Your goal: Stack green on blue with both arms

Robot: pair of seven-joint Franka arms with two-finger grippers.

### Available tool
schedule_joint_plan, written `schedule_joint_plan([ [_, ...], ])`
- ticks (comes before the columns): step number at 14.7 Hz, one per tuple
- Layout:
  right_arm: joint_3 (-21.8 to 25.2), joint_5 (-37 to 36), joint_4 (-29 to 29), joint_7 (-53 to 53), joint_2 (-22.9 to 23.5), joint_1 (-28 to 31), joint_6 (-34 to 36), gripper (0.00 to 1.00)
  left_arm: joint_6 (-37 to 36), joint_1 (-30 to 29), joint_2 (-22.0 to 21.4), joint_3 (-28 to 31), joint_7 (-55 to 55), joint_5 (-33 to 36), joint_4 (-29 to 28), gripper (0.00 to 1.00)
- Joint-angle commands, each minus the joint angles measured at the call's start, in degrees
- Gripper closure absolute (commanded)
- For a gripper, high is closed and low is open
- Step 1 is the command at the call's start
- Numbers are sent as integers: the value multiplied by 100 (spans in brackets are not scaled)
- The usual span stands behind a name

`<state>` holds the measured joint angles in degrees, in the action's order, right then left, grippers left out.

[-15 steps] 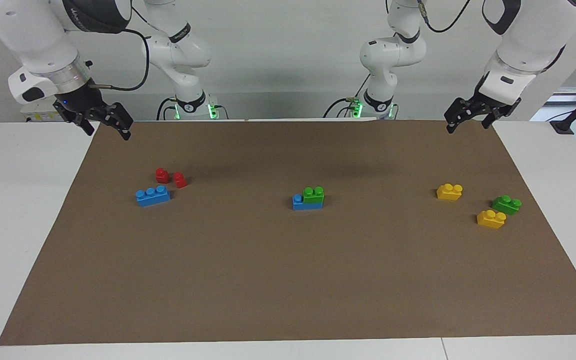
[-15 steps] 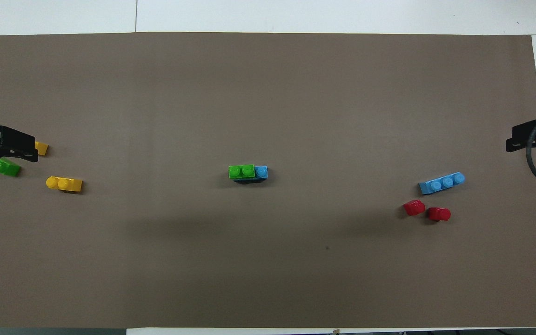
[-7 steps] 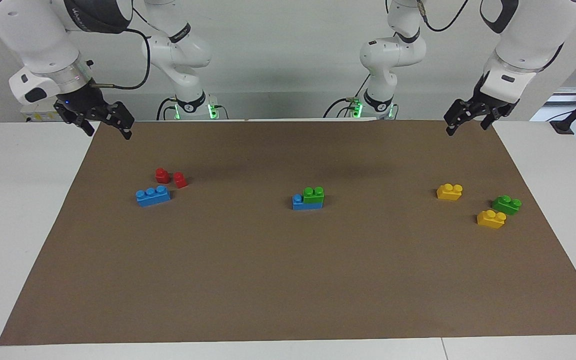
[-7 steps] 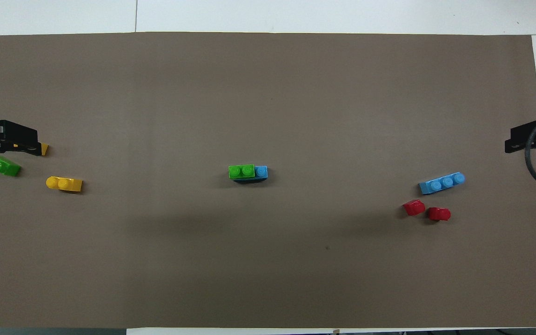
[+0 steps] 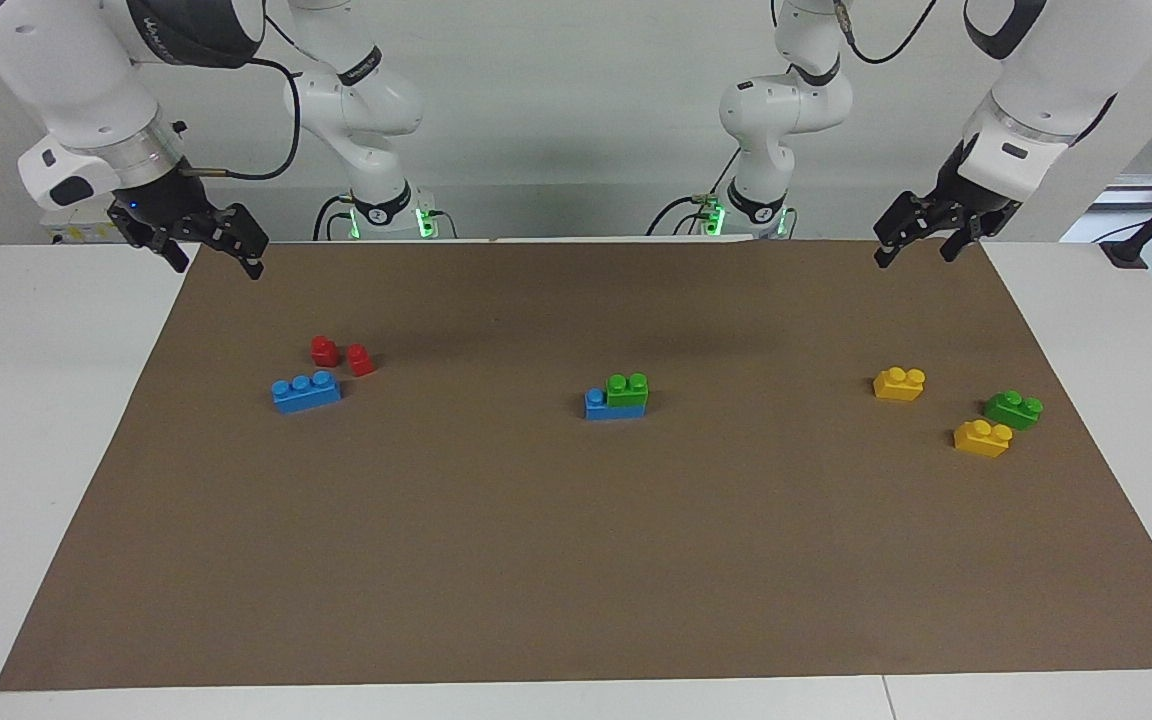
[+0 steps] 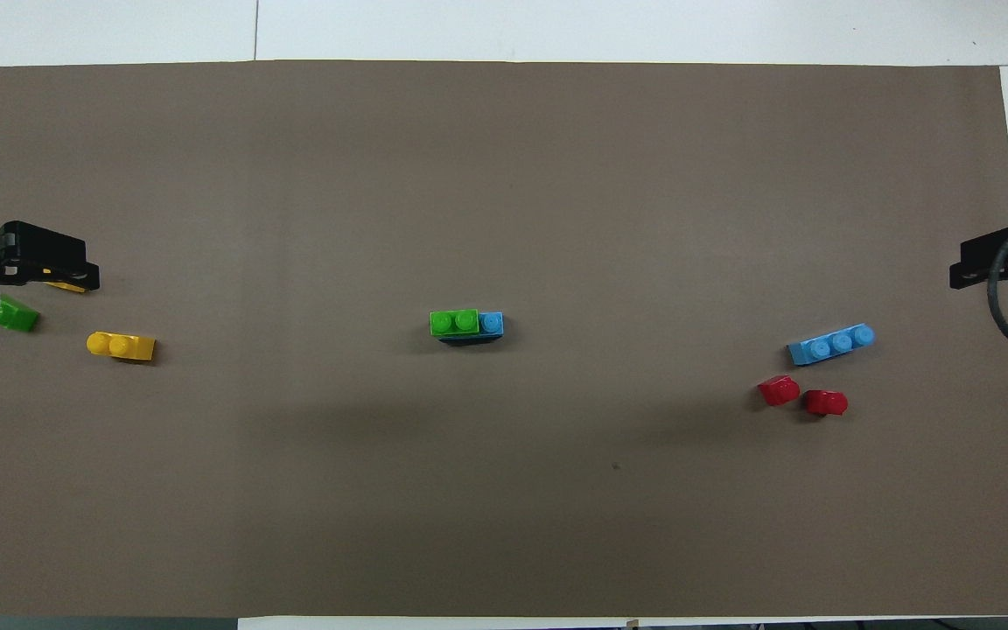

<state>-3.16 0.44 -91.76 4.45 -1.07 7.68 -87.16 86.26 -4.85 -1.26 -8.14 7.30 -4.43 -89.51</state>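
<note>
The bright green brick [image 5: 627, 389] [image 6: 454, 323] sits on the blue brick [image 5: 597, 405] [image 6: 492, 323] at the middle of the brown mat, and one blue stud shows beside it. No gripper touches the pair. My left gripper [image 5: 914, 253] [image 6: 27, 276] hangs open and empty over the mat's edge at the left arm's end, about midway between front and back. At the right arm's end my right gripper [image 5: 218, 260] [image 6: 994, 262] is raised over the mat's edge, open and empty too.
A second blue brick [image 5: 306, 391] lies toward the right arm's end beside two red bricks [image 5: 325, 350] [image 5: 360, 359]. Two yellow bricks [image 5: 899, 383] [image 5: 982, 437] and a darker green brick [image 5: 1013, 409] lie toward the left arm's end. The brown mat [image 5: 576, 560] covers the white table.
My left gripper has drifted a little toward the table's middle, and from overhead it now covers more of a yellow brick. The right gripper and all bricks stay put.
</note>
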Motion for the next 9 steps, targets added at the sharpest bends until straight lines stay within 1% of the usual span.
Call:
schedule_joint_plan([
  [1, -62, -105, -34, -85, -34, 75, 67, 0, -12, 19, -111, 24, -569, 170, -93, 0],
  [9, -62, -96, -34, -41, -34, 14, 76, 0, -39, 28, -120, 15, -659, 189, -102, 0],
])
